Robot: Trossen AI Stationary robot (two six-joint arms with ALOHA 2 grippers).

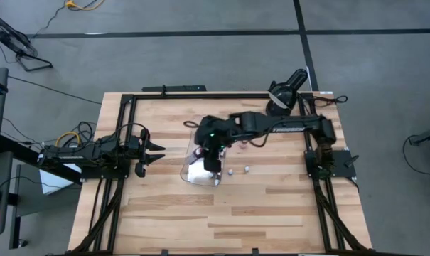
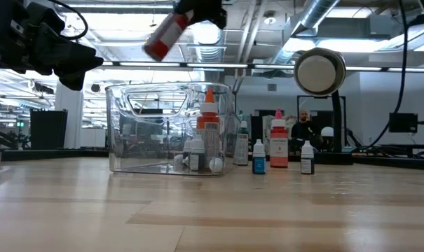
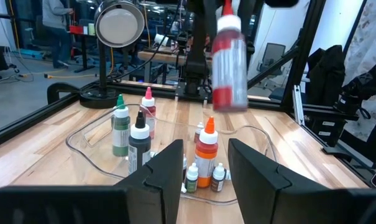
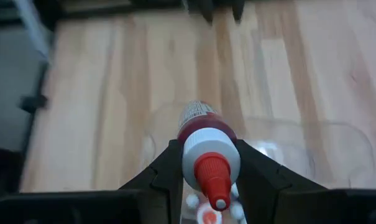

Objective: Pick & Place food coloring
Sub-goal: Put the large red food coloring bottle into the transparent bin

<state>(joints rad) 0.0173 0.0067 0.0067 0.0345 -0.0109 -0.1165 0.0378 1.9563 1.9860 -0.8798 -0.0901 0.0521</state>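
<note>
A: Bottle (image 4: 204,144) of red food coloring, white shoulder, red pointed tip — where is it?
B: Clamped in the right pincer (image 4: 206,165), held tilted in the air above the clear tray (image 2: 124,129) near the surface's (image 1: 271,206) centre.
A: And the left pincer (image 1: 152,151)?
B: Parted, holding nothing, at nine o'clock of the tray. More small bottles stand inside the tray and just beside it at three o'clock.

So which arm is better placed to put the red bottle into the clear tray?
The right. Its gripper already holds the red bottle above the clear tray; the left gripper waits open at the table's left edge.
</note>
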